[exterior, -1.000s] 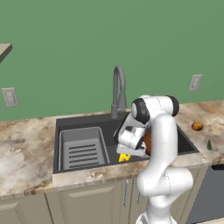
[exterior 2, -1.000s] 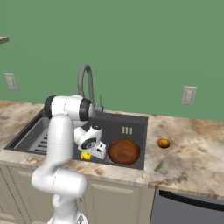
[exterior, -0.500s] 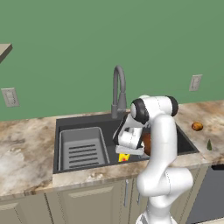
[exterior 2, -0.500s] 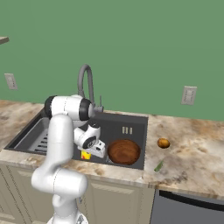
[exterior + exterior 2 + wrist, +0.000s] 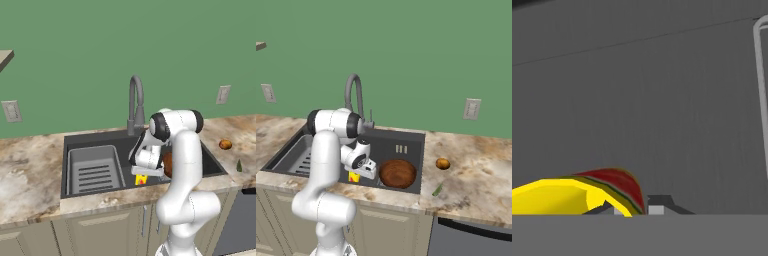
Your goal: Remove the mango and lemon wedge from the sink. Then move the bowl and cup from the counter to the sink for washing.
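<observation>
I had the jaws point(image 5: 357, 176) clamped on the small bright yellow cylindrical cup point(image 5: 354, 176), holding it low inside the large dark grey rectangular sink point(image 5: 406, 141), close to the near wall. Through the hand camera the cup's point(image 5: 567, 196) yellow rim curved across the bottom of the picture at about seven o'clock, with a reddish band on its lip, and the plain grey basin wall lay beyond it. I could not tell whether the cup's base touched the sink floor.

The wide round reddish-brown bowl point(image 5: 398, 173) already sat in the basin, just at three o'clock of the cup in the right base camera. The small round orange-brown mango point(image 5: 443, 163) lay out on the beige-and-brown marbled stone table point(image 5: 481, 180), at three o'clock of the sink, and the tiny yellowish-green lemon wedge point(image 5: 437, 189) lay near it, closer to the front edge. The light grey slotted tray insert point(image 5: 95, 171) filled the other half of the basin, and the grey gooseneck faucet point(image 5: 135, 102) rose at twelve o'clock behind my arm.

I judged this the last step: fruit out, bowl in, cup being delivered. The next move called for settling the cup on the sink floor, parting the jaws, then lifting straight up clear of the bowl's rim.
</observation>
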Robot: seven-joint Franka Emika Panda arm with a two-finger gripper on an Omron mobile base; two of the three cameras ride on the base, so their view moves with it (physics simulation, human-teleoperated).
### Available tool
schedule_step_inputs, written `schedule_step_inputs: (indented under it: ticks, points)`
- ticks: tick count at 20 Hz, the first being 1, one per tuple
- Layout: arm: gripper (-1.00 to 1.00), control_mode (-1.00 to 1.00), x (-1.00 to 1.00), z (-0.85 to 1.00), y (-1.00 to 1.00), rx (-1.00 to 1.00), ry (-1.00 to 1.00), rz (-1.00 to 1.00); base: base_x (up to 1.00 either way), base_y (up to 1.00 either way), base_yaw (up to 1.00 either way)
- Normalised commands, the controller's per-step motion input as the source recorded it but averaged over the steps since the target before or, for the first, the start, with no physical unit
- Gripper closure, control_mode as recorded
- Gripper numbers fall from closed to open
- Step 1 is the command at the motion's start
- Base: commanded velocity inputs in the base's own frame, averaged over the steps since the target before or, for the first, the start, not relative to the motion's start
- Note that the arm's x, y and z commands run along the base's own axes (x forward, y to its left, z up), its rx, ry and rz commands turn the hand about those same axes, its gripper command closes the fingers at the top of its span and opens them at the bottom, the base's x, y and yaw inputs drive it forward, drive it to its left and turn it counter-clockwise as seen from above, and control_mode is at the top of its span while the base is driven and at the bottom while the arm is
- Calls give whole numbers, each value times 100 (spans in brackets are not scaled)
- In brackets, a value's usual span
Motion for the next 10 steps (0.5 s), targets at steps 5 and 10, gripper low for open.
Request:
schedule_step_inputs:
  ticks: [5,10]
  points:
    - [100,-100,-2,-14,0,0,0,0,0,0,0]
    - [100,-100,-4,-15,0,0,0,0,0,0,0]
